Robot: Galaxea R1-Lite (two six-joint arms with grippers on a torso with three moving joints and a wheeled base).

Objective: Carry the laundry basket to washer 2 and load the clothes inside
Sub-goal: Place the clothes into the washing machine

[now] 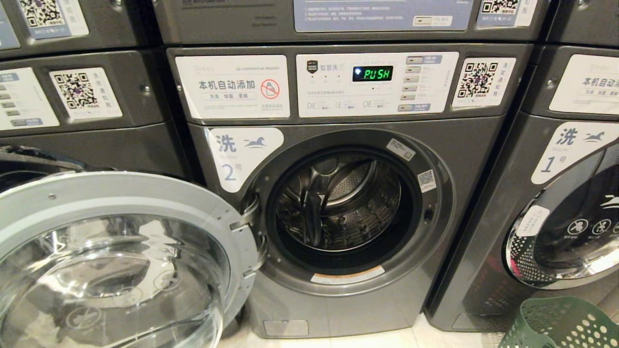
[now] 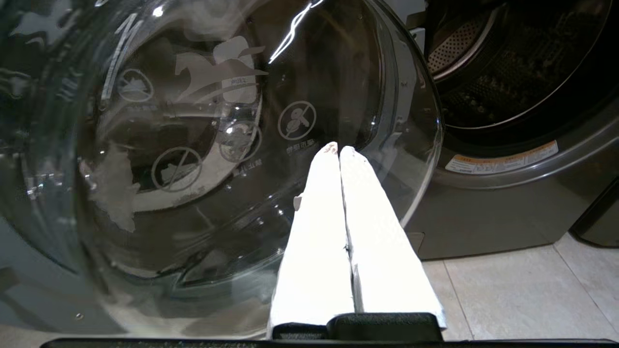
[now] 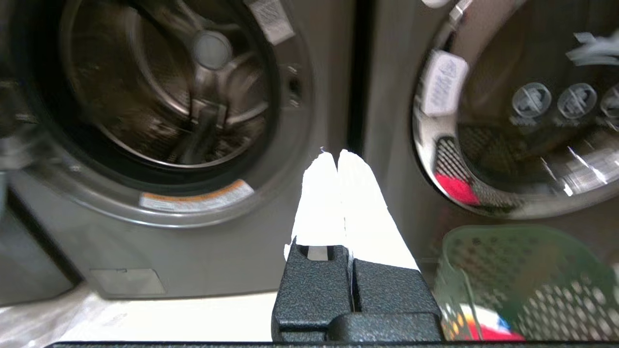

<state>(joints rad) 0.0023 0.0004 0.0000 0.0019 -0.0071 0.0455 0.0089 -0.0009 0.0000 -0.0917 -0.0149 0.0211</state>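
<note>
Washer 2 (image 1: 338, 208) fills the middle of the head view, a dark grey front-loader with a white label bearing a blue 2 and a horse at the upper left of its opening. Its drum (image 1: 341, 203) stands exposed and looks bare of laundry, and the green display (image 1: 372, 73) on the control panel reads PUSH. To its right stands the like grey washer labelled 1 (image 1: 546, 203), its door closed. The chrome-ringed glass door (image 1: 111, 261) of washer 2 is swung wide open to the left, hinged at the left edge of the opening, and takes up the lower left of the head view.

The laundry basket (image 1: 563, 324), dark green with round holes, sits on the pale tiled floor (image 1: 338, 340) at the lower right, just in front of washer 1 and to the right of washer 2. In the right wrist view the clothes (image 3: 483, 328) lie inside the basket, showing red and white, though the blur there makes any other colours hard to tell.

The left gripper (image 2: 338, 147) hangs before the open glass door, its white jaws pressed together on nothing. The right gripper (image 3: 336, 152) points at the seam between the two washers, its jaws likewise together and empty, with the basket just beside it.
</note>
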